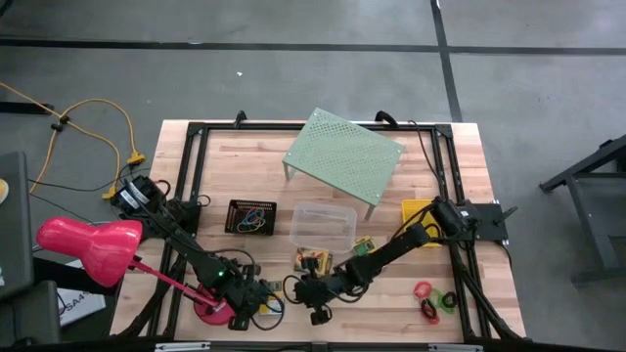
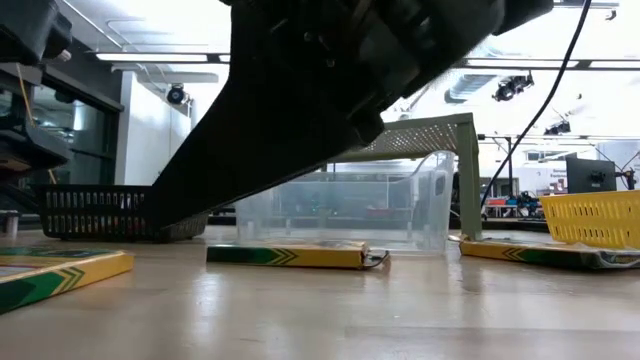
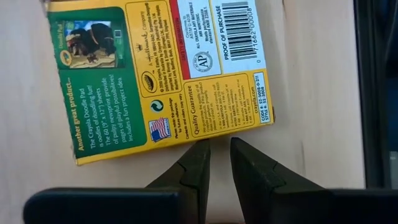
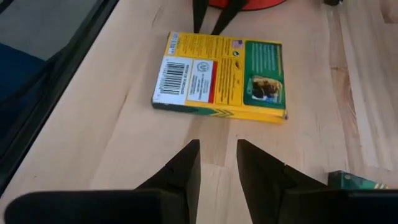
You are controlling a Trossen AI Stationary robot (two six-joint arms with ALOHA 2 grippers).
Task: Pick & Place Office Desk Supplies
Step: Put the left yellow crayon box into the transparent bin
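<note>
Overhead camera looking straight down on the whole worktop (image 1: 293, 161), low camera level at worktop height facing the room, both wrist cameras close above one card box (image 3: 161, 68).

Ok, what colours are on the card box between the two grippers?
The card box is yellow and green, with a white barcode panel and a red stripe. The right wrist view shows it best.

A green-and-yellow Crayola crayon box (image 3: 163, 74) lies flat on the pale wooden counter (image 3: 317, 112), back panel upward, showing a barcode, a red stripe and a green panel with a small picture. The left pincer (image 3: 216, 151) sits just at the box's near edge, its two dark fingertips (image 3: 198, 163) narrowly parted with only a slim gap between them, holding nothing. A dark frame bar (image 3: 378, 93) runs along one side of the counter.
</note>
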